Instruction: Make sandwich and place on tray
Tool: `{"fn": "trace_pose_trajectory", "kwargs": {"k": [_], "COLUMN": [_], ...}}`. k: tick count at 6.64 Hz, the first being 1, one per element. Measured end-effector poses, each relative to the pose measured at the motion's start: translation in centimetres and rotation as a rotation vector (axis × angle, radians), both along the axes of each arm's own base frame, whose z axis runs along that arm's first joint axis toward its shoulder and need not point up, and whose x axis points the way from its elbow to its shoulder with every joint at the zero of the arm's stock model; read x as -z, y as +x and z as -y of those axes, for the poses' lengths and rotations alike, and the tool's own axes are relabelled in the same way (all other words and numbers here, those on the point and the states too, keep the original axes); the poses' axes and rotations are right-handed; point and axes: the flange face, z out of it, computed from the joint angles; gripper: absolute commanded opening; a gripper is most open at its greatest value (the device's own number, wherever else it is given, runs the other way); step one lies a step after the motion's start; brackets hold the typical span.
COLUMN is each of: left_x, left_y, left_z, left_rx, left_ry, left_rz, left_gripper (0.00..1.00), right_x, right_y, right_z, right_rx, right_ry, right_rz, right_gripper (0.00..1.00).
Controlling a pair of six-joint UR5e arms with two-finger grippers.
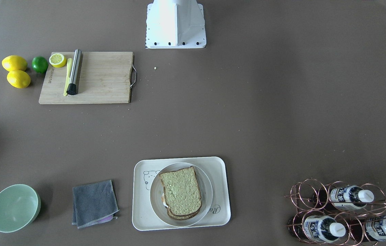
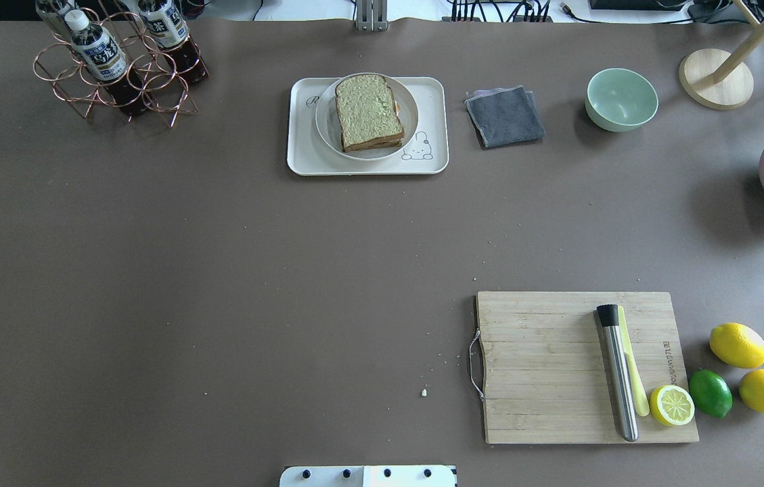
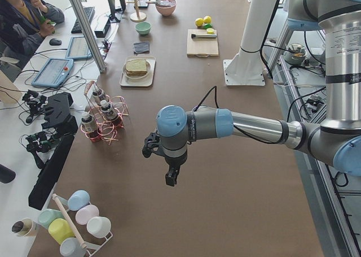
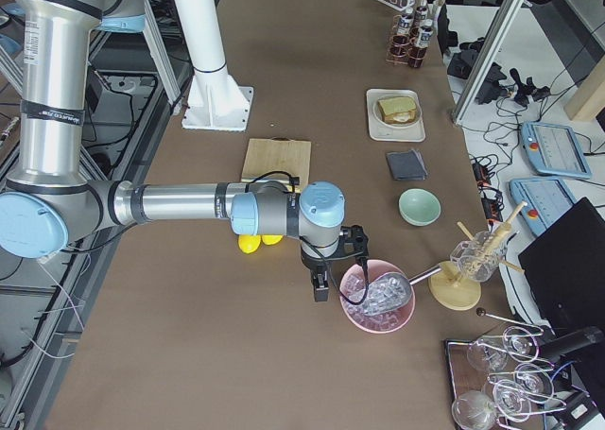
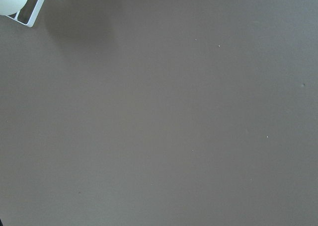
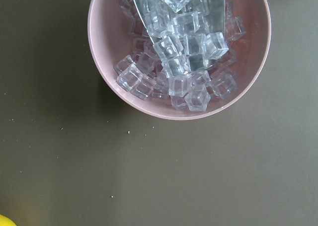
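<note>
The sandwich (image 1: 181, 192), two bread slices stacked with a bit of fried egg (image 1: 163, 200) showing at one edge, lies on a round white plate (image 1: 155, 205). The plate stands on the cream tray (image 1: 141, 213) at the table's far side. It also shows in the overhead view (image 2: 368, 111) on the tray (image 2: 300, 152). My left gripper (image 3: 169, 178) hangs over bare table, far from the tray (image 3: 137, 83). My right gripper (image 4: 321, 288) hangs beside a pink ice bowl (image 4: 376, 298). I cannot tell whether either gripper is open or shut.
A wooden cutting board (image 2: 544, 365) carries a steel muddler (image 2: 617, 372) and half a lemon (image 2: 671, 405). Two lemons (image 2: 737, 345) and a lime (image 2: 710, 393) lie beside it. A grey cloth (image 2: 505, 116), green bowl (image 2: 621, 99) and bottle rack (image 2: 118, 64) stand near the tray.
</note>
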Motion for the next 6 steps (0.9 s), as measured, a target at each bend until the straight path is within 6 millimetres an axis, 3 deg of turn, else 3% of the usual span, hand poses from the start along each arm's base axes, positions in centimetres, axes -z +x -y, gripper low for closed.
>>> {"fn": "trace_pose_trajectory", "kwargs": {"k": [6], "left_x": [-0.2], "left_y": [1.2], "left_z": [0.3], "left_rx": [-0.019], "left_ry": [-0.011], "left_rz": [-0.011], "left_gripper": [0.98], "right_x": [0.3], "right_y": [0.0], "right_z": [0.2], "right_rx": [-0.005], "right_ry": [0.003], "right_rz": [-0.001], "right_gripper": [1.00]}}
